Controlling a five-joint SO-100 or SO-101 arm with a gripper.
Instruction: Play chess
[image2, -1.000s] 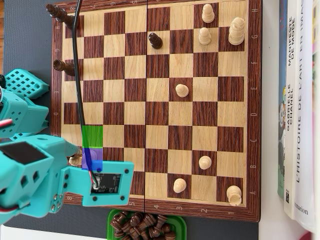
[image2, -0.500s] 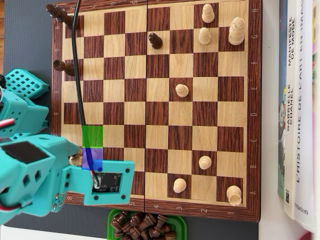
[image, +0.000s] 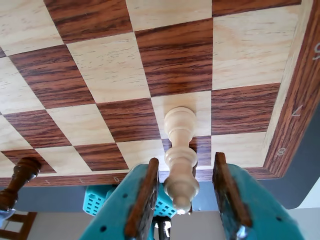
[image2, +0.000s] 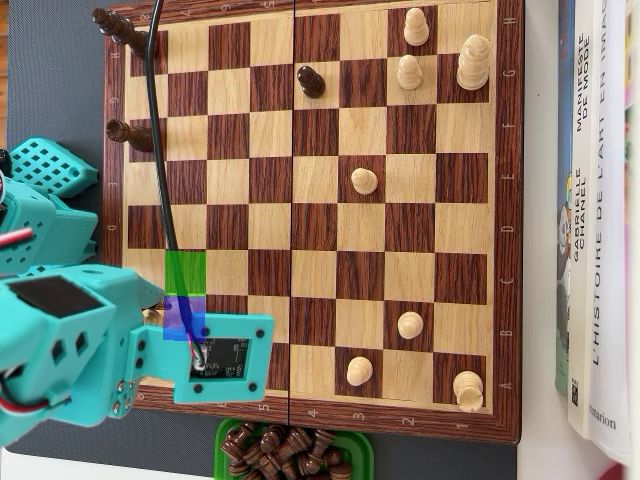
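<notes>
In the wrist view a pale wooden chess piece stands on the chessboard near its rim, between my two wood-lined fingers. My gripper is open around it: the left finger is close to the piece and the right finger stands apart with a clear gap. In the overhead view my teal arm covers the board's lower left corner and partly hides this piece and the jaws. A green square and a blue square are marked on the board beside the arm.
Dark pieces stand at the overhead view's upper left and near the top. Several pale pieces stand on the right half. A green tray of dark pieces lies below the board, books at right. A dark piece shows at the wrist view's left.
</notes>
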